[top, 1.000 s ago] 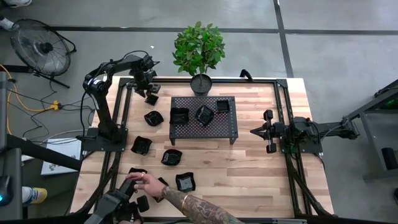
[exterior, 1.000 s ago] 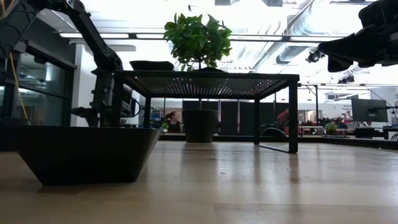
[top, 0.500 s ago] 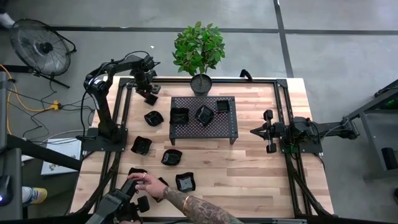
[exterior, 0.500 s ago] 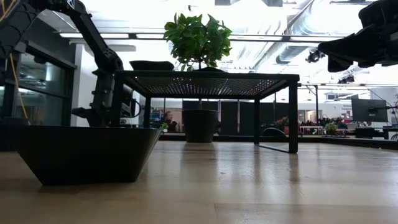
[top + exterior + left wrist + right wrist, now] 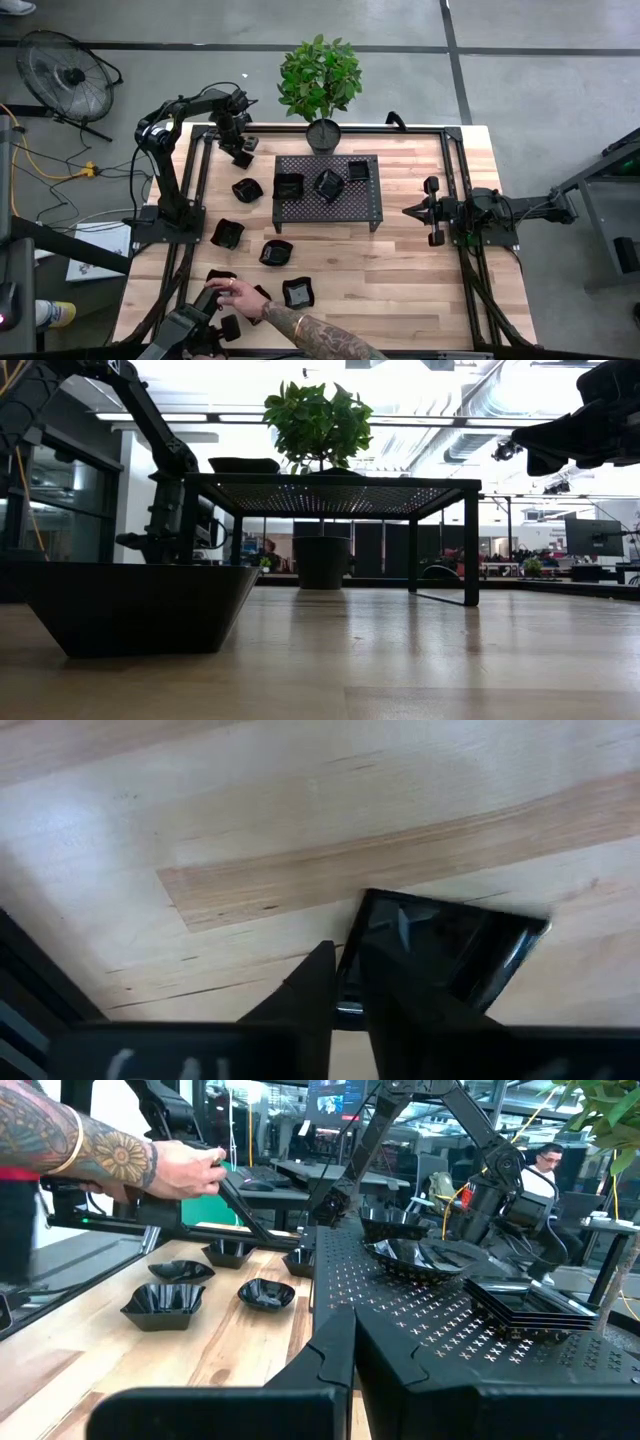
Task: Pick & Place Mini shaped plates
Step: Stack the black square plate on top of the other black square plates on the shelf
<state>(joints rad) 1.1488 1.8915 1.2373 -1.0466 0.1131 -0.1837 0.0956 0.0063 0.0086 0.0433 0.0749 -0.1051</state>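
Left wrist view: left fingers pinch the rim of a glossy black square plate; right fingers closed, empty.

You have nothing to read here: no label, brand, number or sign is legible in any view. The screens in the room behind the counter glow, but whatever they show is too small to make out.

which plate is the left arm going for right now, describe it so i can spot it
Start at the potted plant at the table's far edge, then look toward the left arm's side of the black perforated rack. The square plate lies alone near the table's far left corner, under the left hand, apart from the other plates.
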